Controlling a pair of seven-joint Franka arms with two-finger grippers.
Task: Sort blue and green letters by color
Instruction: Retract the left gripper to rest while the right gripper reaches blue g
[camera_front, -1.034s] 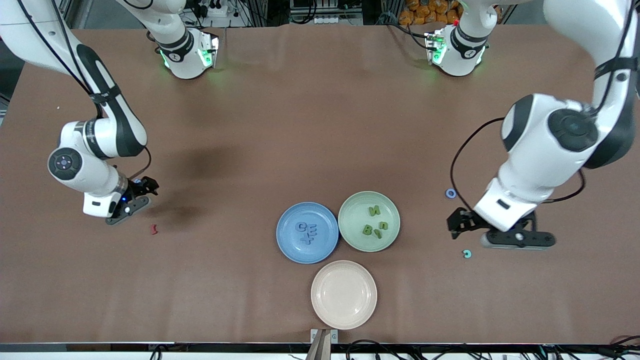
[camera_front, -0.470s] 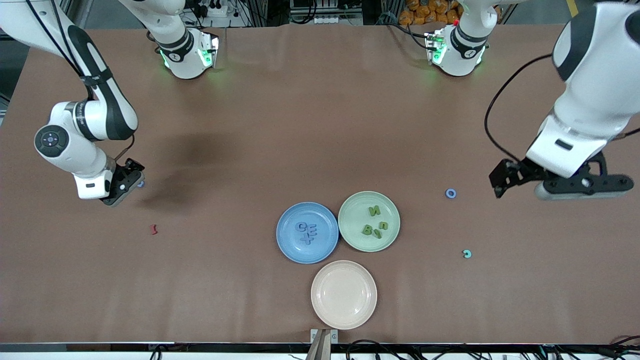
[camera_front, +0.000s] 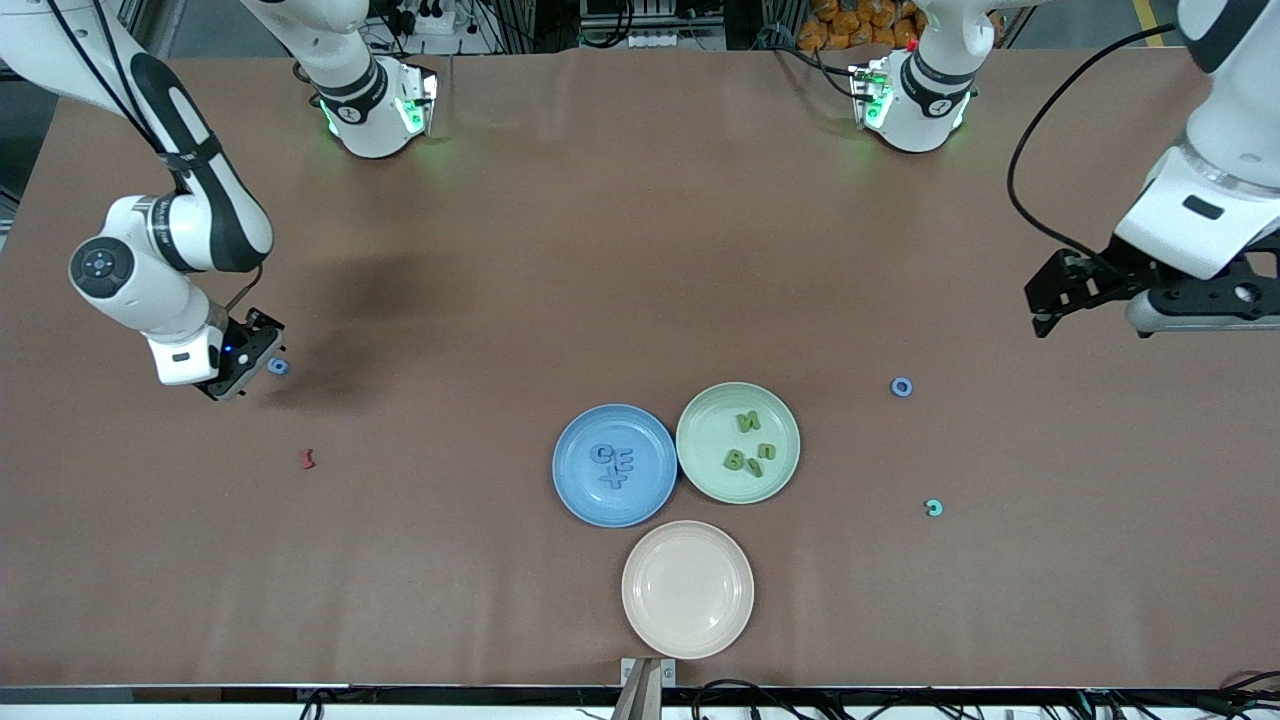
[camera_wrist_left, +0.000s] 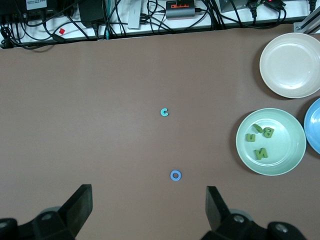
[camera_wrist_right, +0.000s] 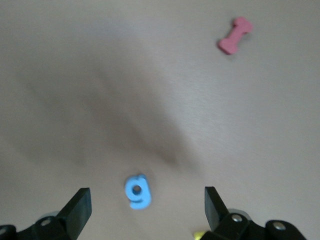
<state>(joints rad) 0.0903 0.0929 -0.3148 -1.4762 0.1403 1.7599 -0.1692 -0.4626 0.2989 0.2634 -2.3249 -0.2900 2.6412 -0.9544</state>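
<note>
Nearest the front camera, an empty cream plate (camera_front: 688, 589) is sitting on the table (camera_front: 640, 250), and just above it the blue plate (camera_front: 615, 478) is carrying three blue letters (camera_front: 612, 464) while the green plate (camera_front: 738, 442) beside it is holding the green letters (camera_front: 748, 450). A teal C (camera_front: 933, 508) and a blue ring (camera_front: 901, 387) are lying loose toward the left arm's end, well apart from the left hand (camera_front: 1045, 300), which is hanging high over that end of the table with its fingers spread wide and nothing between them. This arm is rising and pulling back.

Toward the right arm's end, a dark red piece (camera_front: 308, 459) is lying apart from everything. The right hand (camera_front: 258, 352) is hovering low, open wide and empty, with the blue g (camera_wrist_right: 137, 191) lying between its fingertips and slightly off centre, nearer one finger.

The likely next step is closing on the g. The piece is tiny and flat, so an off-centre descent could be nudging it aside or pinching only an edge, letting it slip out on the way to the blue plate.
</note>
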